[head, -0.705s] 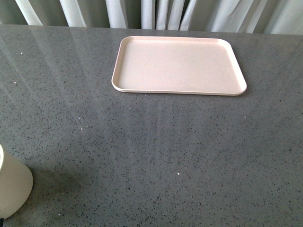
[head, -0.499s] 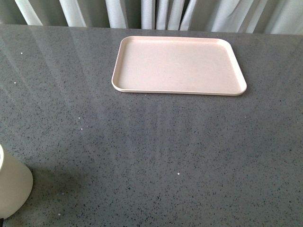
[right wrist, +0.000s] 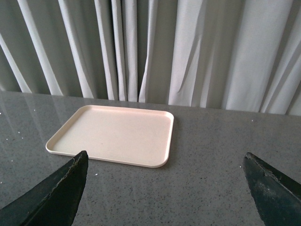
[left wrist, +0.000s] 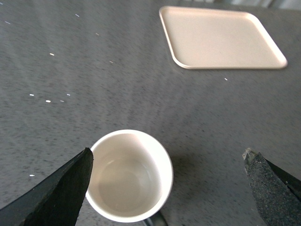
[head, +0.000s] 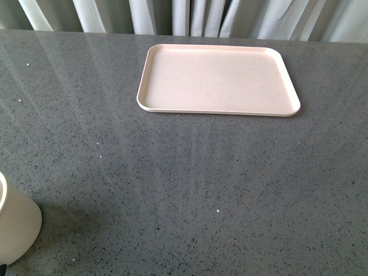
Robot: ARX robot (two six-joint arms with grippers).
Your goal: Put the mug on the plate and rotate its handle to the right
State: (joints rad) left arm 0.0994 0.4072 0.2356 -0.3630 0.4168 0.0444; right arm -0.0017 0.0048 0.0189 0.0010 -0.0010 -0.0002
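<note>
— Mug (left wrist: 129, 176) vs ur left pincer (left wrist: 167, 155)?
— Upright on desk (left wrist: 94, 70), below my left pincer, close by one finger; pincer spread wide. Plate (left wrist: 221, 37) well apart, further back.
— Right pincer (right wrist: 165, 157)?
— Wide too, facing plate.

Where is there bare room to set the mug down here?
The whole plate is bare inside its rim. The table is free between plate and mug, and on either side of the plate. Only the near-left corner is occupied, by the mug.
</note>
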